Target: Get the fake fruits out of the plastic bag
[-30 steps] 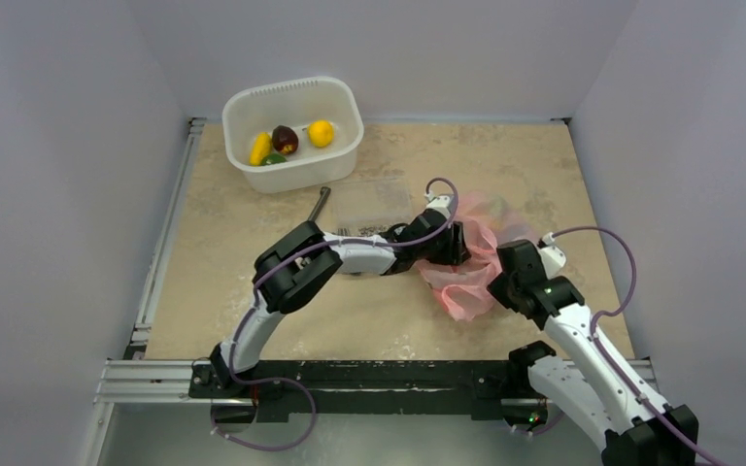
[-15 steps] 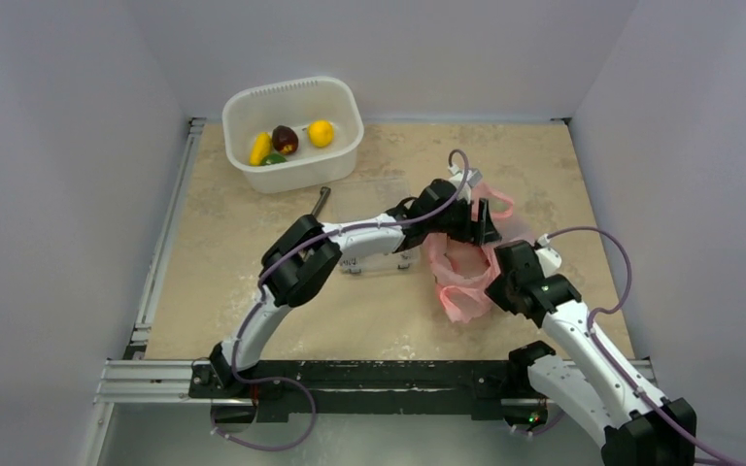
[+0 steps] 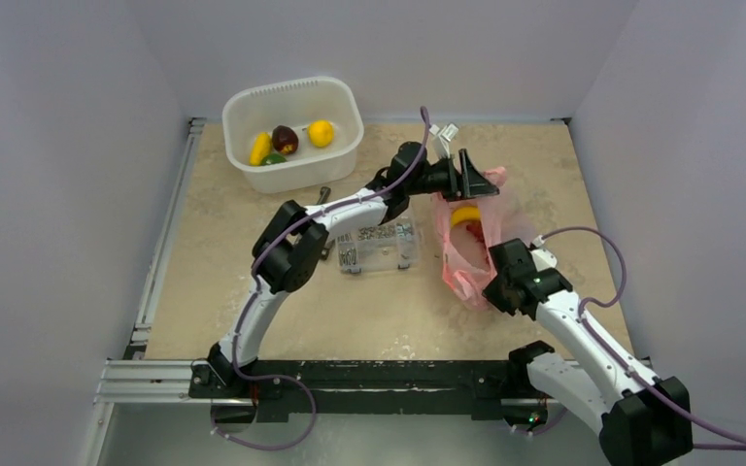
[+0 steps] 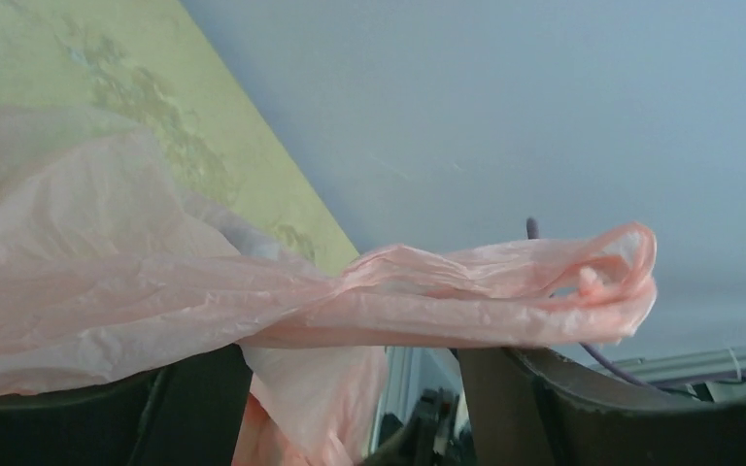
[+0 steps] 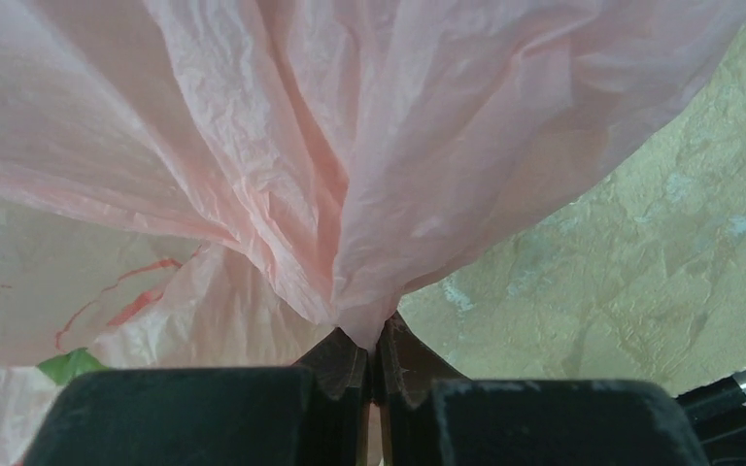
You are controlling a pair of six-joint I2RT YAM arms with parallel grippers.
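Note:
The pink plastic bag [image 3: 466, 254] lies stretched out between my two grippers, right of the table's middle. My left gripper [image 3: 470, 177] is at its far end, open. Its fingers stand apart with the bag's film [image 4: 427, 301] draped across both tips. My right gripper [image 3: 495, 283] is shut on a pinch of the bag's near end [image 5: 374, 325]. A yellow fruit [image 3: 464, 215] and a red one [image 3: 475, 234] show through the bag. A green shape [image 5: 68, 366] shows through the film in the right wrist view. Several fake fruits [image 3: 285, 140] lie in the white tub [image 3: 291, 87].
A clear box of screws [image 3: 377, 243] sits just left of the bag, under my left forearm. A dark rod [image 3: 322, 197] lies between that box and the tub. Walls close in the table at the back and on both sides.
My left gripper has swung to the far side and risen, pulling the bag's far end with it. The bag now lies stretched long, and a yellow fruit shows inside. The right gripper keeps its grip.

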